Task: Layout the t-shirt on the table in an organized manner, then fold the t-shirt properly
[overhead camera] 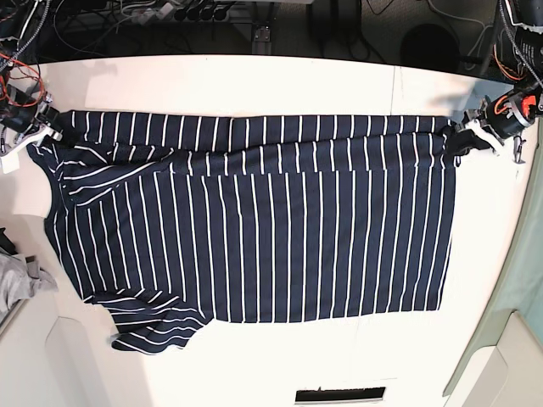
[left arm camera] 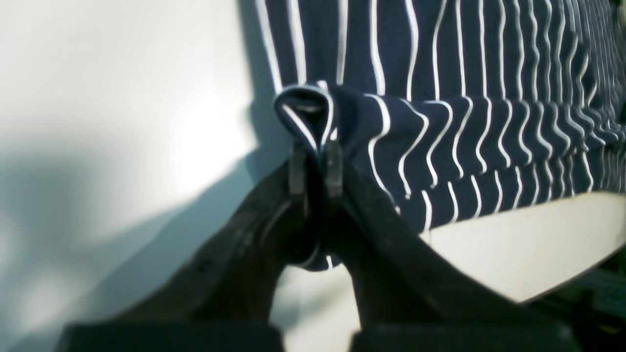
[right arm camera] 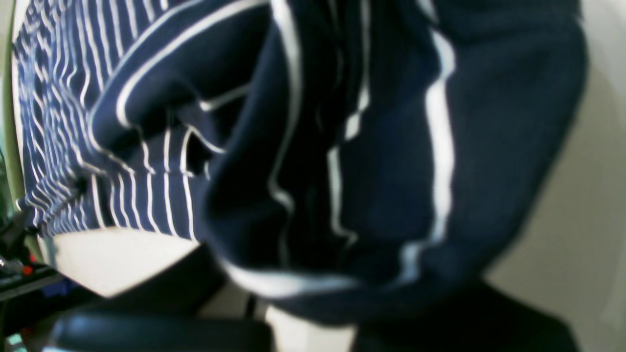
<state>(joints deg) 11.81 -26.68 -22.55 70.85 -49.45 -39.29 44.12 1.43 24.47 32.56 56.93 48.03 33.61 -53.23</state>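
- Shirt work under way: the t-shirt (overhead camera: 254, 237) lies spread flat across the middle of the bench (overhead camera: 254, 76), stripes running front to back, its far edge doubled over into a narrow band.
- Left hand (left arm camera: 315, 166), at the shirt's far corner on the base view's right, is clamped on a pinch of striped cloth; the wrist view shows the fabric looped up between its two closed fingers (left arm camera: 297, 168).
- Right hand (overhead camera: 42, 127), at the shirt's opposite far corner, is buried in bunched navy cloth in its own wrist view; its fingers cannot be seen there, but it reads as closed, and by the look of the taut far edge it is gripping the shirt.
- Progress, as a judgement: the layout looks largely done and the first fold only begun. The sleeve (overhead camera: 148, 326) at the shirt's near corner is crumpled and wants smoothing, and the main folds are not yet made.
- Surface: white and smooth, with a thin dark seam (overhead camera: 395, 89) beyond the shirt's near edge and bare room on all sides of the garment.
- Room: a grey cloth (overhead camera: 21, 280) sits just off the shirt's sleeve side; tangled cables (overhead camera: 170, 13) and dark equipment crowd the floor past the bench's far edge.
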